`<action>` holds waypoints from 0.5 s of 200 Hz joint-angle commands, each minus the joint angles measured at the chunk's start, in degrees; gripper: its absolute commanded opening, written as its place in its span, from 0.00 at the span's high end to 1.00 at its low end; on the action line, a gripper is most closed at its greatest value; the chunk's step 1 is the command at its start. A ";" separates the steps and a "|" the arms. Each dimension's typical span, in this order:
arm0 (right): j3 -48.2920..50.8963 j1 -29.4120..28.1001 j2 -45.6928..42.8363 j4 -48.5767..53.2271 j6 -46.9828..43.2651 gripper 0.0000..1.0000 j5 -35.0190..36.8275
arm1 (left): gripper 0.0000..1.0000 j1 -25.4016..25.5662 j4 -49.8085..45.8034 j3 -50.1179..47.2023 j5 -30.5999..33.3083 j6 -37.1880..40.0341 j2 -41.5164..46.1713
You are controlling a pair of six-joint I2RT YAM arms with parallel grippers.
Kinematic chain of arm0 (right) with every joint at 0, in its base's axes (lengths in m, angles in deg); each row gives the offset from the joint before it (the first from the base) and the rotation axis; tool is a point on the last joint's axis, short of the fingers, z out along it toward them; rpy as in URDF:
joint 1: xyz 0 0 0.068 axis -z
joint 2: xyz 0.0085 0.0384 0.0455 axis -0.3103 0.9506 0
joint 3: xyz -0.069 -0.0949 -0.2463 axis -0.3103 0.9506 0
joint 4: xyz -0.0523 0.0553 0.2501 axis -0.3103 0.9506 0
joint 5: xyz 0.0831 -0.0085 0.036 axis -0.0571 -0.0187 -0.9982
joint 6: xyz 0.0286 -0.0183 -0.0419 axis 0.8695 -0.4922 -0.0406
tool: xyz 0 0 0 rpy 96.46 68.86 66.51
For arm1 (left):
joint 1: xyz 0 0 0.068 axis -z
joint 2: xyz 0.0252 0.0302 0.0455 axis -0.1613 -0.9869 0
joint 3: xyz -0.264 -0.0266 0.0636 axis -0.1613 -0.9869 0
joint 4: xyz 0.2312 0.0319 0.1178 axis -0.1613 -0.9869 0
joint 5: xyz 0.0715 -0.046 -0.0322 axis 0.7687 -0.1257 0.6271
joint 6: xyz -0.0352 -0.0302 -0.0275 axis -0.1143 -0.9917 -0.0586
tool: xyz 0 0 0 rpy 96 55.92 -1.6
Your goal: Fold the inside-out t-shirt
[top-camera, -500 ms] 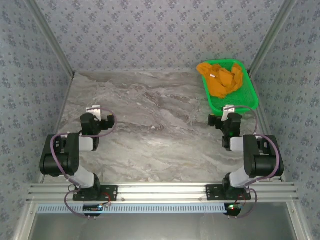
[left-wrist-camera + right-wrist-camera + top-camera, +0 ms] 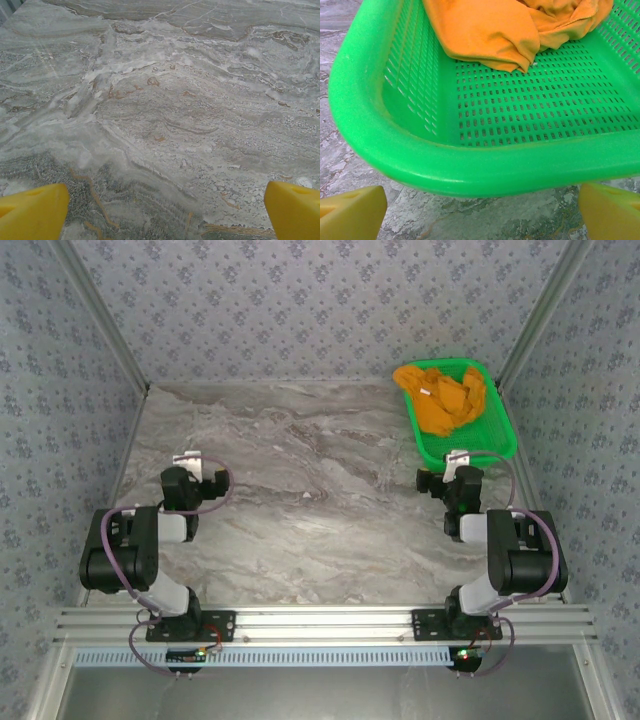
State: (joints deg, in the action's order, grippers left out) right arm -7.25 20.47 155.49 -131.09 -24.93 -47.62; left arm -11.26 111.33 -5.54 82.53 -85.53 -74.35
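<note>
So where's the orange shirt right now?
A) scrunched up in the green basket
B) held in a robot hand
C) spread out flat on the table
A: the t-shirt lies crumpled inside the green basket, not spread out flat.

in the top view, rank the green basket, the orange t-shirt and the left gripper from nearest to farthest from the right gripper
1. green basket: its near rim sits right in front of the right gripper
2. t-shirt: crumpled in the basket's far half
3. left gripper: far off on the left side
</note>
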 commanded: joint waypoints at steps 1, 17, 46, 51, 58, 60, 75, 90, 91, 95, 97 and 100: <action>-1.10 0.13 0.43 -0.88 -0.38 0.00 -0.58 | 0.00 -0.29 0.41 1.25 0.31 -0.45 0.27; -1.11 0.15 0.44 -0.93 -0.39 0.00 -0.62 | 0.00 -0.31 0.41 1.25 0.32 -0.38 0.32; -1.10 0.12 0.48 -0.93 -0.33 0.00 -0.55 | 0.00 -0.31 0.41 1.25 0.27 -0.37 0.33; -1.09 0.11 0.50 -0.94 -0.37 0.00 -0.62 | 0.00 -0.26 0.41 1.25 0.33 -0.41 0.33; -1.11 0.22 0.43 -0.93 -0.37 0.00 -0.77 | 0.00 -0.23 0.41 1.25 0.35 -0.39 0.34; -1.12 0.19 0.45 -0.93 -0.32 0.00 -0.77 | 0.00 -0.22 0.41 1.25 0.35 -0.37 0.39; -1.06 0.25 0.43 -0.93 -0.30 0.00 -0.87 | 0.00 -0.25 0.41 1.29 0.35 -0.38 0.37; -0.87 0.30 0.31 -1.09 -0.25 0.00 -1.02 | 0.00 -0.30 0.41 1.25 0.33 -0.40 0.30; -0.77 0.36 0.32 -1.18 -0.19 0.00 -1.00 | 0.00 -0.26 0.41 1.25 0.34 -0.38 0.26; -0.80 0.48 0.05 -1.21 0.09 0.00 -0.83 | 0.00 -0.24 0.41 1.25 0.35 -0.38 0.39; -0.95 0.68 -0.17 -0.73 0.37 0.00 -0.61 | 0.00 -0.27 0.36 1.29 0.30 -0.41 0.40; -1.21 0.89 -0.70 0.05 0.78 0.00 -0.59 | 0.00 -0.25 0.47 1.26 0.34 -0.44 0.40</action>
State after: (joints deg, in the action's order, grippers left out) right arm -7.25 20.47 155.49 -131.09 -24.91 -47.90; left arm -11.26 111.33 -5.54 82.53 -85.53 -74.35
